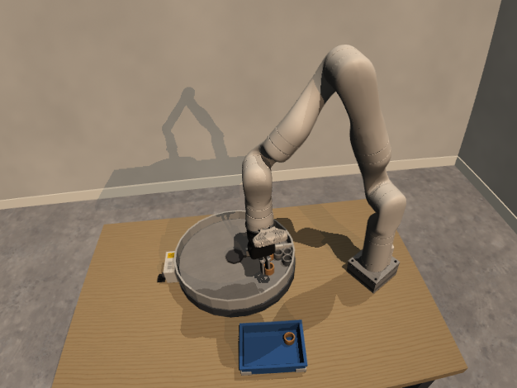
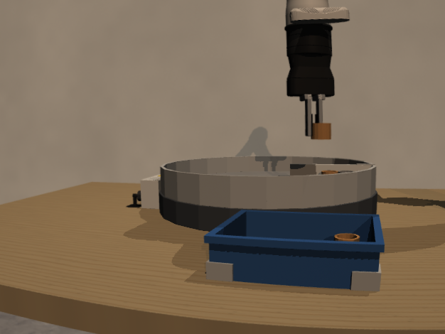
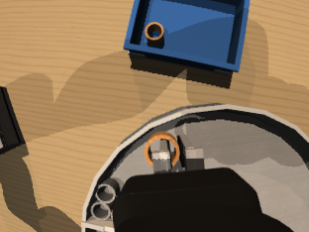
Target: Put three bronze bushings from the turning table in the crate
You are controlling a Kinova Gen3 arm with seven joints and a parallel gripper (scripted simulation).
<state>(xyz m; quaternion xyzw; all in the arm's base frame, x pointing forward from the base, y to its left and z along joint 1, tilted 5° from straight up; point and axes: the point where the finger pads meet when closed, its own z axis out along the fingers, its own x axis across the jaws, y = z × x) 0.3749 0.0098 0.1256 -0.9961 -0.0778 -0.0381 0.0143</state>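
My gripper (image 1: pixel 265 270) (image 2: pixel 313 132) (image 3: pixel 173 146) is shut on the wall of a bronze bushing (image 1: pixel 270 271) (image 2: pixel 323 131) (image 3: pixel 148 151), one finger inside its ring and one outside. It holds the bushing upright, above the turning table (image 1: pixel 208 258) (image 2: pixel 251 190) (image 3: pixel 248 144) and higher than its rim. Another bronze bushing (image 1: pixel 288 342) (image 2: pixel 346 240) stands in the blue crate (image 1: pixel 263 350) (image 2: pixel 294 266) (image 3: pixel 198 25). One more bronze bushing (image 1: pixel 272 257) (image 2: pixel 328 172) shows on the turning table, partly hidden. Grey bushings (image 1: pixel 286 262) stand beside it near the rim.
The crate stands in front of the turning table, whose raised rim lies between it and my gripper. A pale divider (image 1: pixel 283 245) (image 2: pixel 345 167) stands near the grey bushings. A white box (image 1: pixel 168 273) (image 2: pixel 148 194) adjoins the turning table's left side. The arm's base (image 1: pixel 373 279) is at the right.
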